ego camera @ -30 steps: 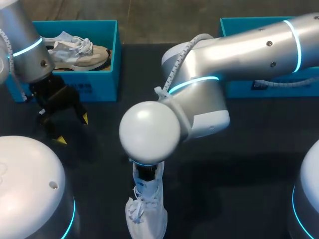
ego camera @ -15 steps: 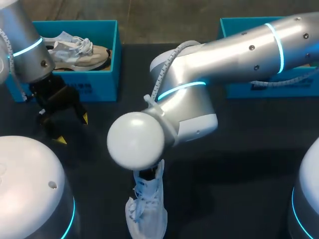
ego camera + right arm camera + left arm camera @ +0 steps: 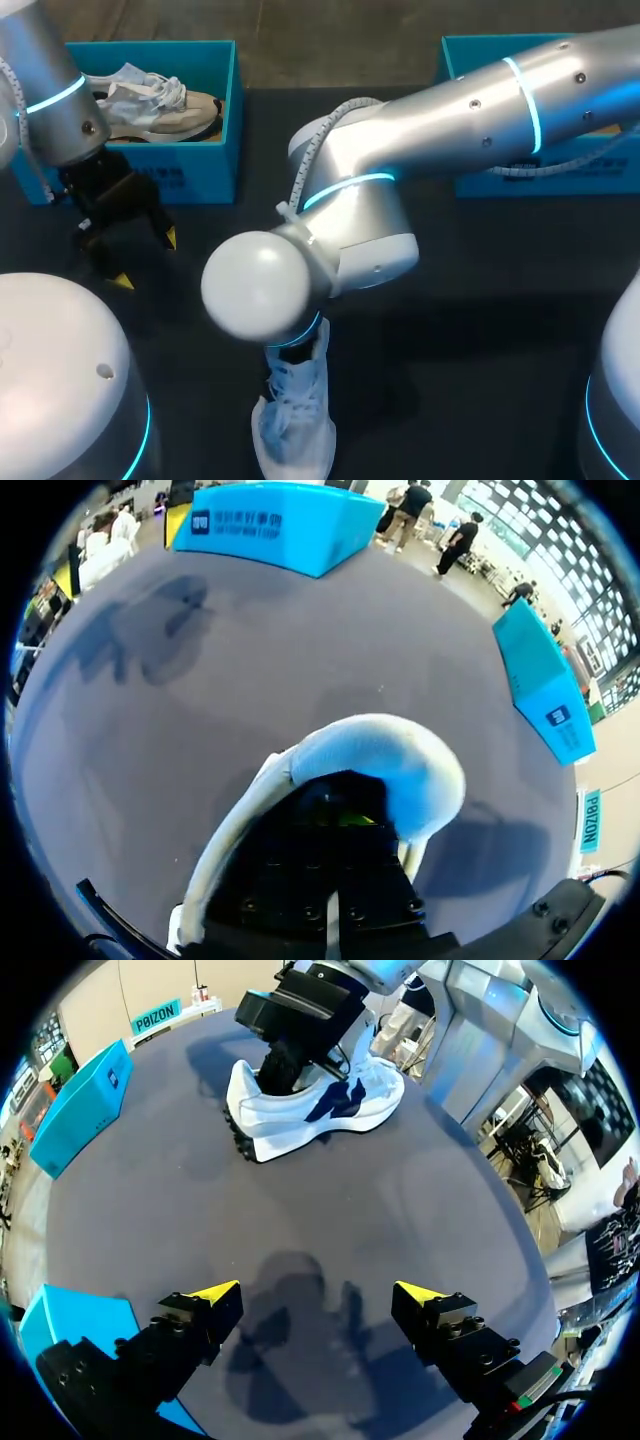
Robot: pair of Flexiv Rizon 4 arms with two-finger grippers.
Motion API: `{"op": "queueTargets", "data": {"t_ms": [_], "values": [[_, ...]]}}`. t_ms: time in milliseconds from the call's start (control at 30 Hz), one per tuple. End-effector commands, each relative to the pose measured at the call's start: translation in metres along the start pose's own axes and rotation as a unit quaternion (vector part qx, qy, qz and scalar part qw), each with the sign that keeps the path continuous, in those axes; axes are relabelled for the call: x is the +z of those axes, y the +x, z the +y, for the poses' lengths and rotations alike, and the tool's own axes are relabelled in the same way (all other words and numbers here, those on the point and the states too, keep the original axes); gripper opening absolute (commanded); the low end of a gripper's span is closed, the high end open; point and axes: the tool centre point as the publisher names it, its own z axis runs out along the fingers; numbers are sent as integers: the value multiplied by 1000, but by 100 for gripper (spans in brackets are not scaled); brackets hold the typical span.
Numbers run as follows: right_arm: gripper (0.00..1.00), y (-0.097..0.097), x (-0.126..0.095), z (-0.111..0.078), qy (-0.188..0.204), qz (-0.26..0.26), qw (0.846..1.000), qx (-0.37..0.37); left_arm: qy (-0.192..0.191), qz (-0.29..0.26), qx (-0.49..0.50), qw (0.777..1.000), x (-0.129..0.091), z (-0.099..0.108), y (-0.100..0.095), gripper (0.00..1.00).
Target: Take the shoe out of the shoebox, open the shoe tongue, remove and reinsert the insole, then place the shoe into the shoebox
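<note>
The shoe (image 3: 295, 420) stands on the desk (image 3: 500, 330), my right jaws sunk in its mouth, grip I cannot tell. Left jaws hang released by the printed shoebox (image 3: 208, 168). My right arm (image 3: 450, 100) has swung left.

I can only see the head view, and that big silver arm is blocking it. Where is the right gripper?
Observer: The right wrist view shows the right gripper down inside the opening of the white shoe, at its heel end.
Operator: Is the shoe tipping over?
Observer: No. In the left wrist view it sits flat on its sole on the table, and it has dark blue marks along its side.
</note>
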Motion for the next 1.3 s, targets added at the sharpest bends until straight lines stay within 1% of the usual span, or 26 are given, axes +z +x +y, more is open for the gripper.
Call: {"op": "queueTargets", "data": {"t_ms": [33, 133, 300, 367, 433, 500, 600, 700, 833, 1000, 1300], "values": [[0, 7, 3, -13, -3, -4, 979, 203, -1, 1, 0, 1000, 0, 0, 0, 100], [0, 9, 0, -18, 7, -2, 979, 204, -1, 1, 0, 1000, 0, 0, 0, 100], [0, 13, -2, -29, 38, 10, 979, 203, -1, 1, 0, 1000, 0, 0, 0, 100], [0, 13, -5, -33, 40, 22, 978, 203, -1, 1, 0, 1000, 0, 0, 0, 100], [0, 13, -11, -33, 32, 20, 979, 202, -1, 1, 0, 1000, 0, 0, 0, 100], [0, 12, -16, -30, 23, 18, 980, 198, -1, 1, 0, 1000, 0, 0, 0, 100], [0, 9, -23, -19, 3, 10, 981, 191, -1, 1, 0, 1000, 0, 0, 0, 100], [0, 5, -25, -9, -12, 7, 982, 186, -1, 1, 0, 1000, 0, 0, 0, 100], [0, 2, -25, 3, -32, 18, 982, 183, -1, 1, 0, 1000, 0, 0, 0, 100], [0, -1, -18, 14, -44, 26, 982, 182, -1, 1, 0, 1000, 0, 0, 0, 100], [0, -4, 2, 18, -64, 33, 978, 195, -1, 1, 0, 1000, 0, 0, 0, 100]]}}
